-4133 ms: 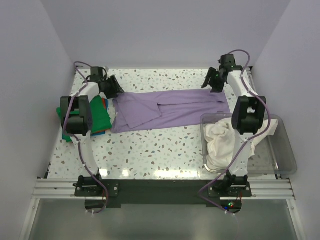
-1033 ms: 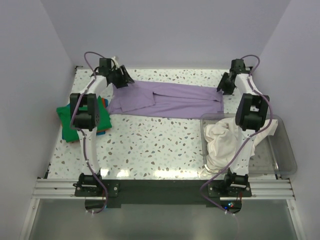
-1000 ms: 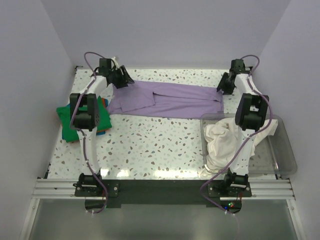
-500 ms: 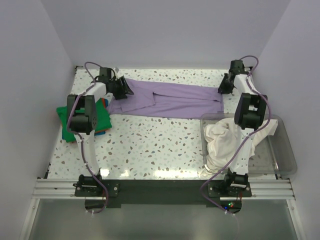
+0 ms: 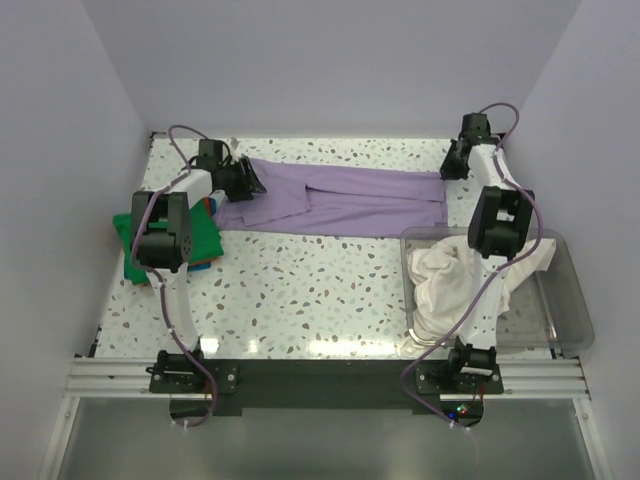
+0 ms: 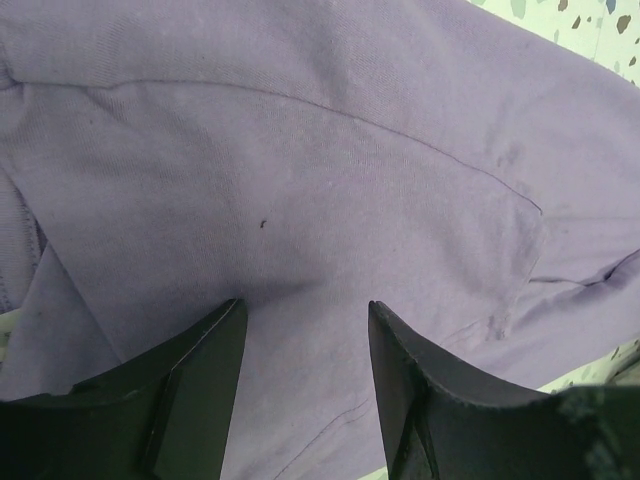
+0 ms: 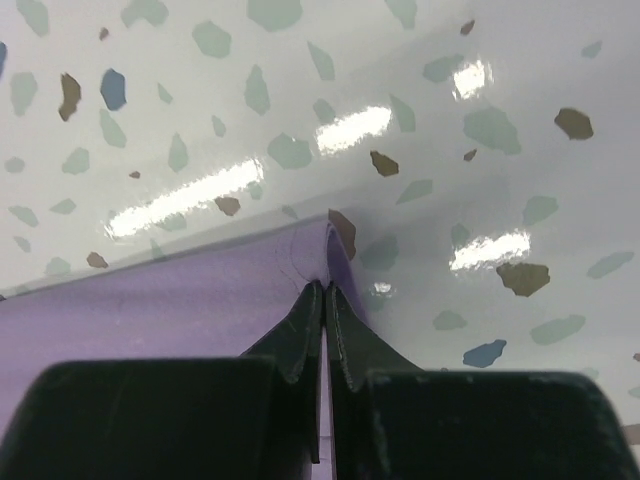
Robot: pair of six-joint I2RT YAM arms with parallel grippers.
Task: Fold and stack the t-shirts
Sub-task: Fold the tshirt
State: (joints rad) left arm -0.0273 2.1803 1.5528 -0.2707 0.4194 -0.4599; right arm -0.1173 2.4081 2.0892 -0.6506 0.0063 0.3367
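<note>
The lavender t-shirt (image 5: 350, 200) lies spread in a long band across the far part of the table. My left gripper (image 5: 248, 180) is over its left end. In the left wrist view that gripper (image 6: 305, 310) is open, its fingertips (image 6: 232, 312) pressed down on the purple cloth (image 6: 300, 150). My right gripper (image 5: 450, 170) sits at the shirt's far right corner. The right wrist view shows it (image 7: 325, 288) shut on the folded purple edge (image 7: 150, 310). A folded green t-shirt (image 5: 205, 240) lies at the left, partly under the left arm. A cream t-shirt (image 5: 440, 280) is crumpled in the bin.
The clear plastic bin (image 5: 570, 310) stands at the near right, with the right arm reaching over it. Blue and orange edges (image 5: 207, 204) peek out beside the green shirt. Walls close in on the left, the right and the back of the speckled table (image 5: 300, 290).
My right gripper has closed on the purple shirt's far right corner. My left gripper has shifted a little nearer, from the far edge onto the shirt's left end, still open.
</note>
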